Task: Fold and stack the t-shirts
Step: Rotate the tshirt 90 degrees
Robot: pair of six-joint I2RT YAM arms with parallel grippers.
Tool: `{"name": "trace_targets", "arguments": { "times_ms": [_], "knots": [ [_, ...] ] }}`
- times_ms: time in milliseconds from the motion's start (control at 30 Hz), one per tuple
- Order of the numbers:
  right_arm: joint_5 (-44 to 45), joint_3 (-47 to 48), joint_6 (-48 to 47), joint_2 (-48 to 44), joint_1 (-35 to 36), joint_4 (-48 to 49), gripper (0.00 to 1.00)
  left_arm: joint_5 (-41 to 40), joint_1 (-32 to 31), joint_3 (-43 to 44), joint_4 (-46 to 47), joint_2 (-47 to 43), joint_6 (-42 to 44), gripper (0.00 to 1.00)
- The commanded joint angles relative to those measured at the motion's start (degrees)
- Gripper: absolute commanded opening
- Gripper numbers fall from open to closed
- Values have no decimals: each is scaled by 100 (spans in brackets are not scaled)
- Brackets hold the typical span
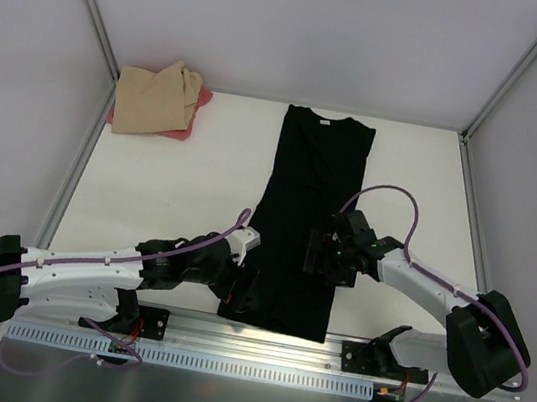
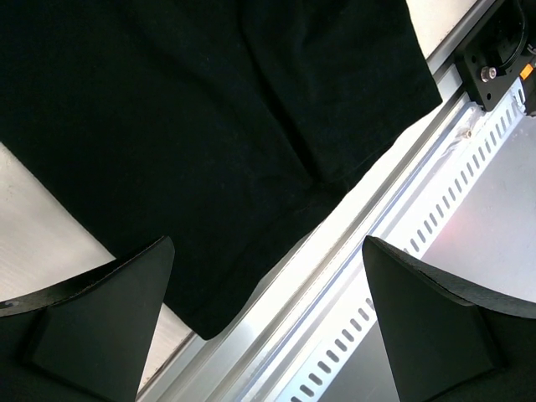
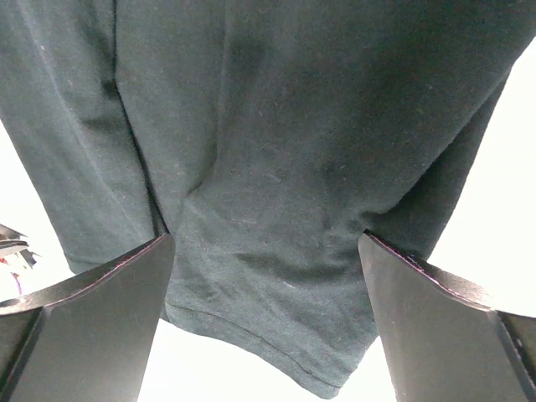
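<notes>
Wide-parted black fingers point(image 2: 92, 327) of the left gripper point(image 1: 241, 293) are seen at the near left corner of a long, lengthwise-folded black cloth t-shirt point(image 1: 305, 196), with nothing gripped. The left wrist view shows that hem corner lapping onto the slotted aluminium rail point(image 2: 435, 209). The right gripper point(image 1: 325, 260) is likewise spread open over the shirt's near right part, where layered folds are shown by its own camera. Only from above are a crumpled tan t-shirt point(image 1: 152, 98) and a pink-red t-shirt point(image 1: 199, 110) beneath it seen, at the far left of the white table point(image 1: 423, 184)
</notes>
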Motion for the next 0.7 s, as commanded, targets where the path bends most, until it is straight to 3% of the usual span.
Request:
{"name": "trace_targets", "arguments": {
  "times_ms": [0, 400, 667],
  "knots": [
    [655, -136, -189, -39, 20, -337, 100, -32, 18, -50, 109, -116, -36, 99],
    [1613, 145, -347, -276, 28, -1049, 100, -76, 18, -182, 109, -213, -97, 99],
    [1473, 250, -294, -1065, 20, -1216, 99, 29, 18, -226, 178, -266, -141, 99]
  ]
}}
